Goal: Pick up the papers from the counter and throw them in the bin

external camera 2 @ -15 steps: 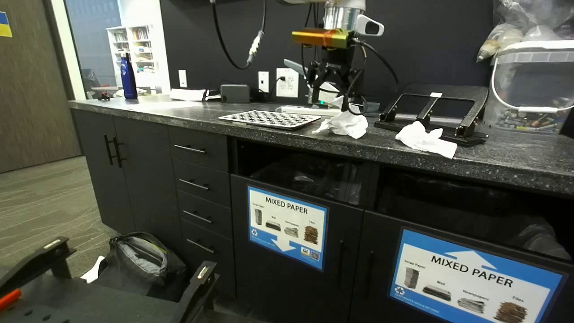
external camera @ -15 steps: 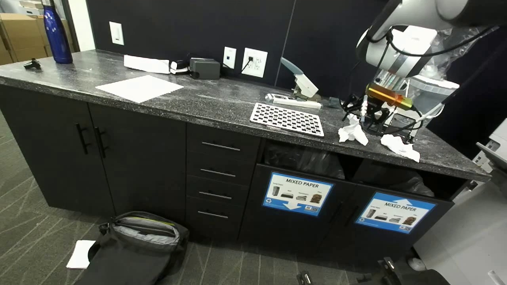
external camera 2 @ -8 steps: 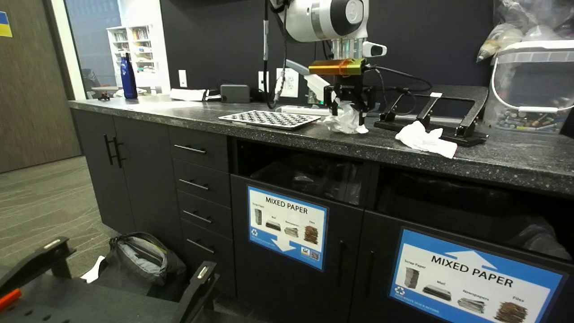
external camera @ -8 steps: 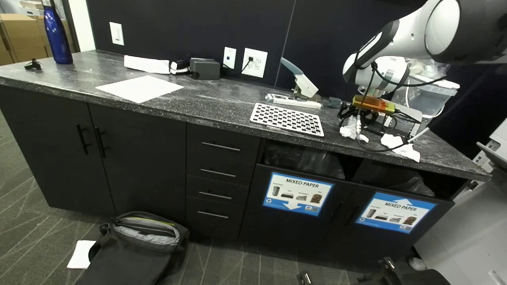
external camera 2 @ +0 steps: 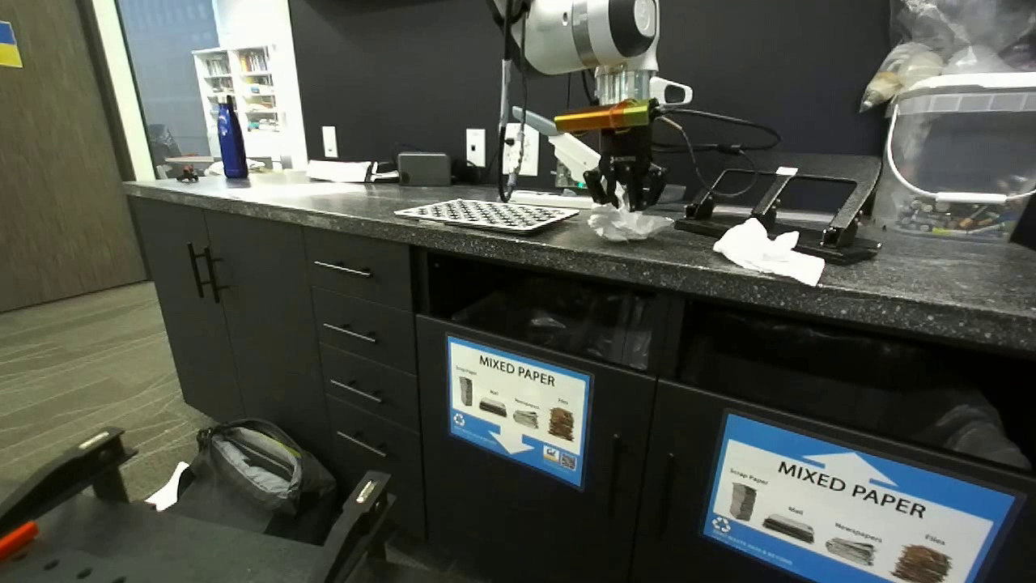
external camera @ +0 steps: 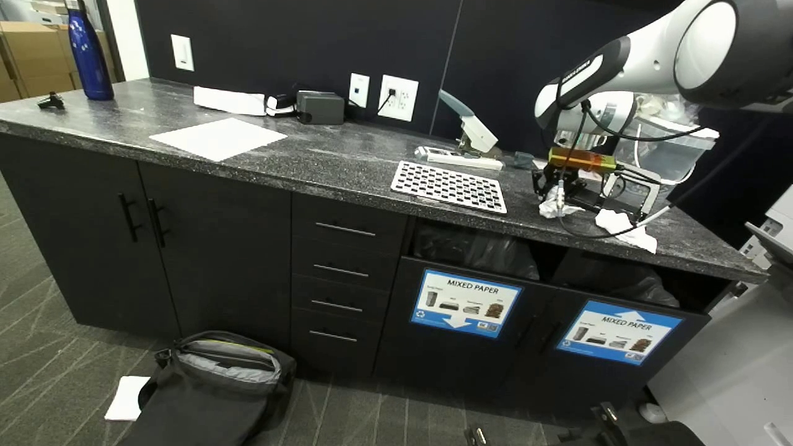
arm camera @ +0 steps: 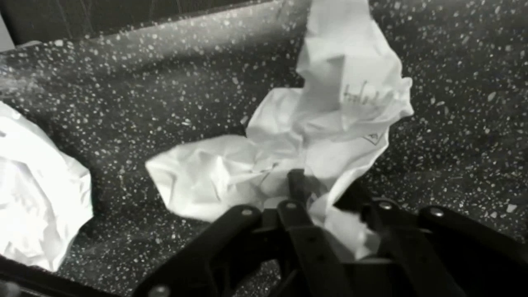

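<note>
A crumpled white paper point(arm camera: 330, 103) lies on the dark speckled counter point(external camera 2: 931, 283), bunched between the fingers of my gripper point(external camera 2: 627, 202). The wrist view has the jaws drawn in on it, with a fold of paper filling the narrow gap; part of the grip is hidden behind the fingers. Its lower part seems to rest on the worktop. A second crumpled paper point(external camera 2: 769, 253) lies to the right in both exterior views, apart from the gripper, and at the left edge of the wrist view. Under the counter's front edge, the bin opening point(external camera: 474, 248) shows a plastic liner.
Behind the papers stand a black hole punch point(external camera 2: 785, 194) and a clear bucket point(external camera 2: 955, 162). A checkered mat point(external camera: 449, 186) and a white stapler point(external camera: 477, 136) are close by. A flat white sheet point(external camera: 220, 137) lies farther along. A cable point(external camera: 582, 234) hangs near the second paper.
The gripper has come down onto the nearer paper and its jaws have drawn together, squeezing the paper into a tighter bunch. The second paper has not moved.
</note>
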Controlling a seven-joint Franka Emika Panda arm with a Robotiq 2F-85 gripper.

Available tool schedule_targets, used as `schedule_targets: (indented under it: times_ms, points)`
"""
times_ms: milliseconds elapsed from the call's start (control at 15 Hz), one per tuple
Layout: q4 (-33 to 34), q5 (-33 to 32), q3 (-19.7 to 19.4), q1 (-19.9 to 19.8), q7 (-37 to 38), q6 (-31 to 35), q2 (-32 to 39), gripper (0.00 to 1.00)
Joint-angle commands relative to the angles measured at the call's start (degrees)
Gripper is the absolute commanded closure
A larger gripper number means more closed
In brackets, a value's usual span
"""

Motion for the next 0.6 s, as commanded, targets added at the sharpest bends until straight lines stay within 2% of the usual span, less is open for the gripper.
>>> schedule_targets:
  times_ms: [0,267,533]
  points:
    - [1.0,-2.8,2.9,-1.1,0.3,-6.5,-1.7,0.91]
    - [-8.4,-3.3,6.3,0.1,-3.2,-12.3,-9.3,0.91]
    - [-20.3,-4.3,8.7,2.2,-4.4,-13.0,-18.5,0.89]
